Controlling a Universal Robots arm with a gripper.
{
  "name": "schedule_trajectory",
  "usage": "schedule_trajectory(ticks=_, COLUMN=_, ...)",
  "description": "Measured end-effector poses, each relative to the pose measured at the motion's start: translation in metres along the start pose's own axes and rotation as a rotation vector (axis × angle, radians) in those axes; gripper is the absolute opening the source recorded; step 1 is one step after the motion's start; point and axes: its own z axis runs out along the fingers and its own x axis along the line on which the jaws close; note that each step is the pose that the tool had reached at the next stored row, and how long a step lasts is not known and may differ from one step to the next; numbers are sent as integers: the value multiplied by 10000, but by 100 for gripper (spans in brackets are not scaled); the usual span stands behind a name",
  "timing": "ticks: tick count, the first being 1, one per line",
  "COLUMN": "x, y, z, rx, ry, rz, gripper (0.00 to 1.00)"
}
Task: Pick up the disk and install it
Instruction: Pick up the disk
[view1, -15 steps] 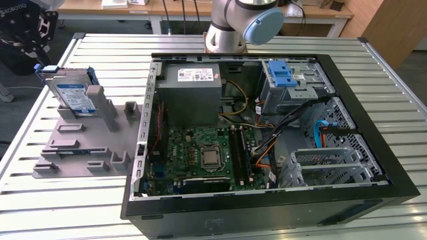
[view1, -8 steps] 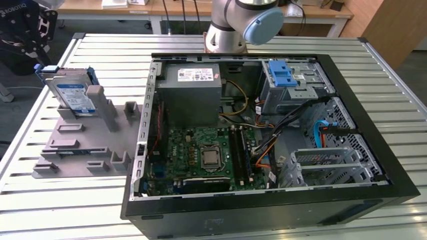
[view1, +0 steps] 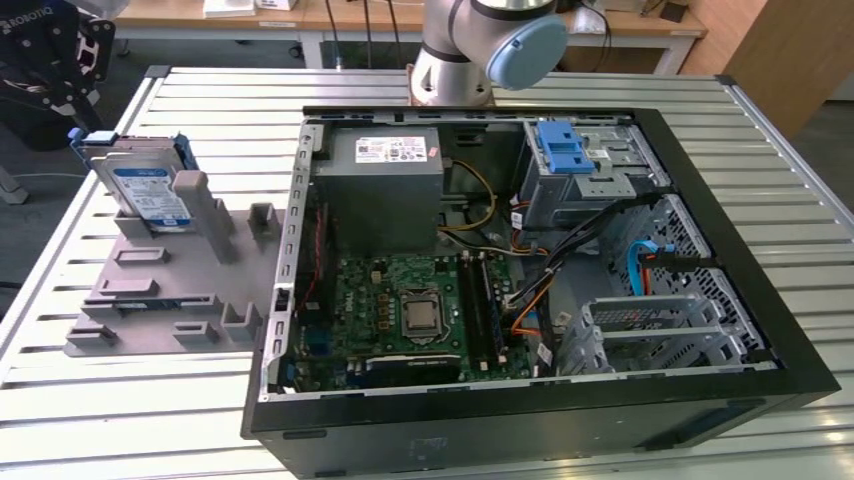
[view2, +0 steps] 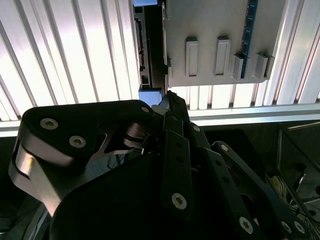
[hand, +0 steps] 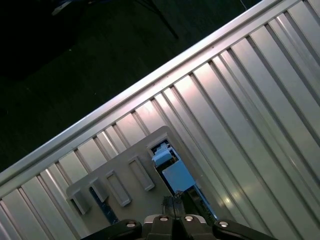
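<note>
The disk (view1: 144, 188) has not been lifted. It stands on edge in a grey slotted holder (view1: 160, 290) in the upper left of the exterior view, on the slatted metal table (view1: 107, 420) and well apart from the open computer case (view1: 747, 200) that fills the centre. The gripper (view1: 47, 60) hangs in the top left corner of that frame, above the disk and a little to the exterior view's left, not touching it. In both wrist views its black linkage converges to a narrow tip (view2: 171, 100) (hand: 175, 201) and appears drawn together with nothing held, just beside the blue carrier corner (hand: 172, 172).

The step in hand looks like the reach for the pick. To do it well, the tool probably needs to spread wide enough to straddle the carrier and to line up with the disk's flat faces. It should also be centred along the top edge. The disk looks slightly tilted in its slot, so an off-centre grip could jam it against the holder.

The disk carries a white-and-blue label, and the grey power supply (view1: 380, 200) inside the case has a white sticker (view1: 391, 150). The print on both is too small to make out.
</note>
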Motion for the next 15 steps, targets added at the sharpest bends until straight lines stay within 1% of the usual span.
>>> schedule_trajectory(ticks=15, x=0, y=0, z=0, rx=1, ry=3, rz=-182, gripper=11)
